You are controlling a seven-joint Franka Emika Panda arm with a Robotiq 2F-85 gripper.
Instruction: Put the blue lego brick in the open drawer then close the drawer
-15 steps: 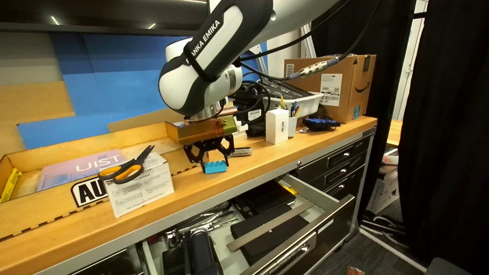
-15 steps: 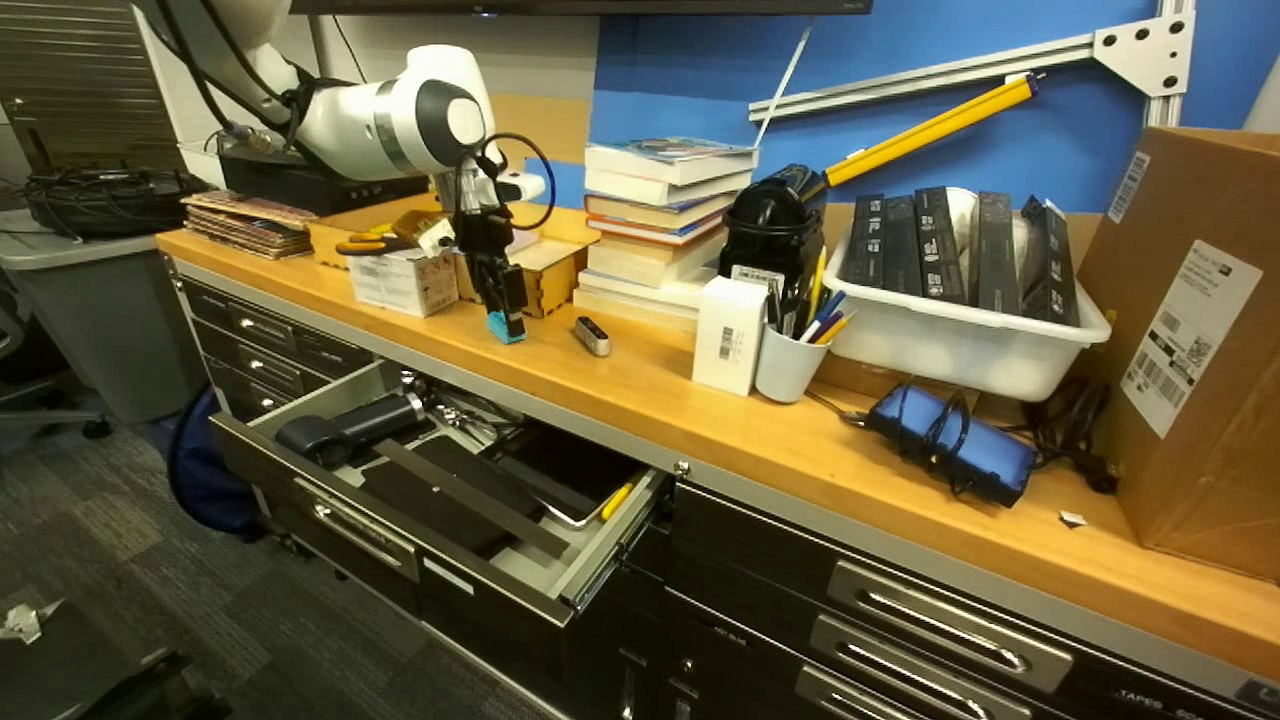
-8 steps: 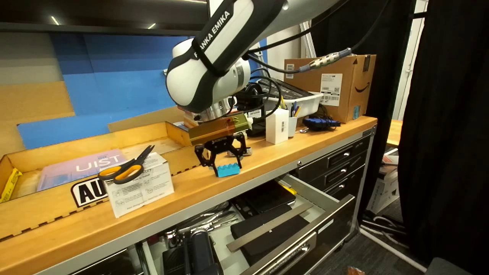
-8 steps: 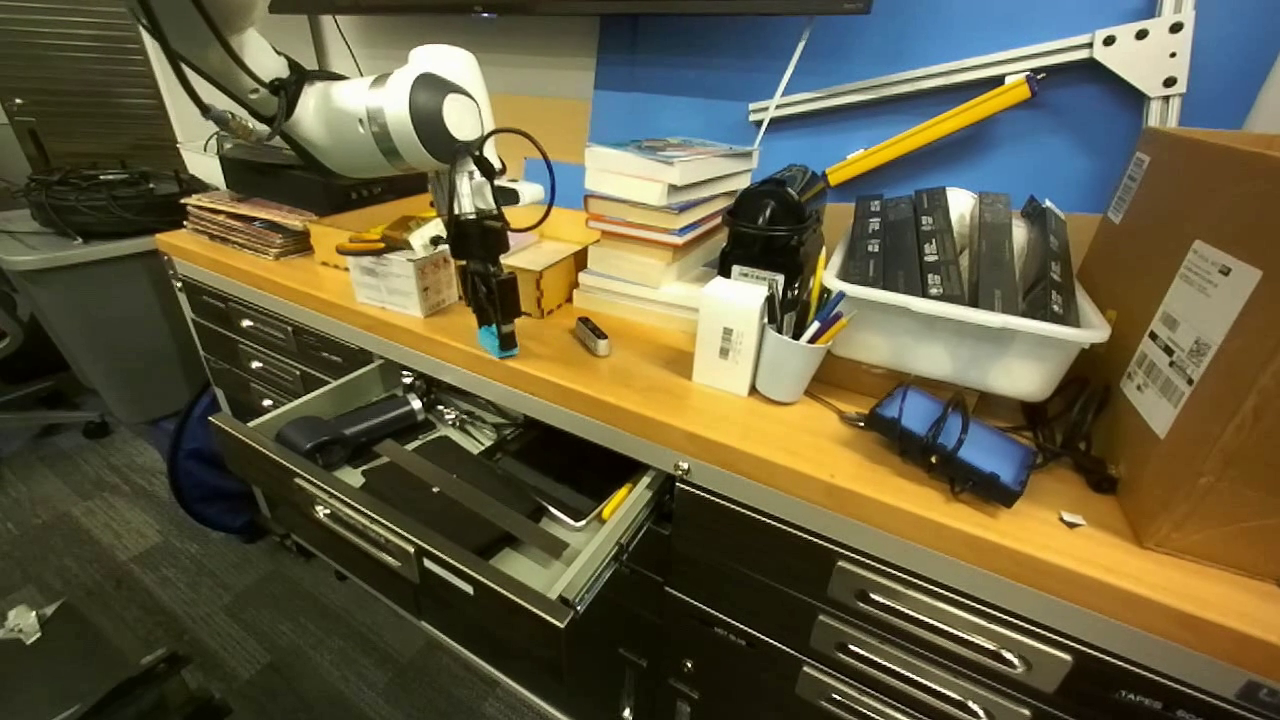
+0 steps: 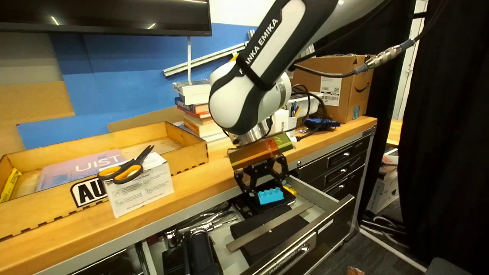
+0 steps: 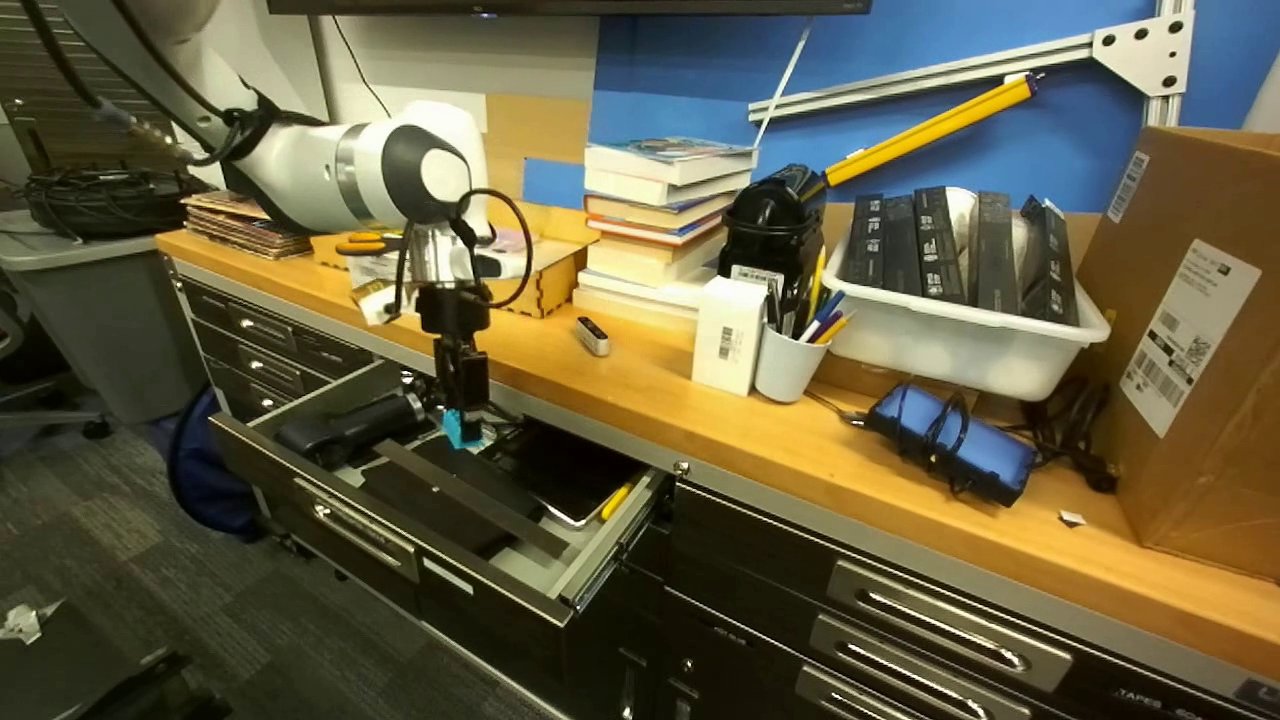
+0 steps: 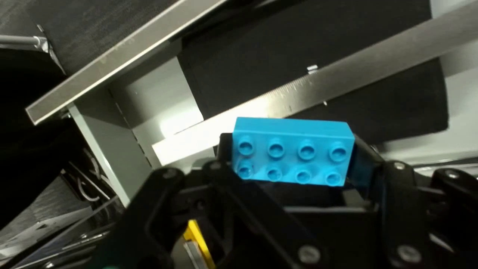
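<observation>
The blue brick (image 7: 293, 151) is grasped end to end by the claw (image 5: 270, 194), its studs facing the wrist camera. It hangs above the drawer (image 6: 500, 605), which stands pulled out. Inside, a metal ruler (image 7: 317, 87) lies across a black pad (image 7: 261, 63), with a dark slab (image 6: 570, 465) and a yellow handle (image 6: 617, 501) near them. On the desk (image 6: 640, 395), scissors (image 5: 140, 160) rest on a printed carton (image 5: 153, 187); a pile of books (image 6: 655, 235) and a cup (image 6: 788, 370) of pens stand farther along.
</observation>
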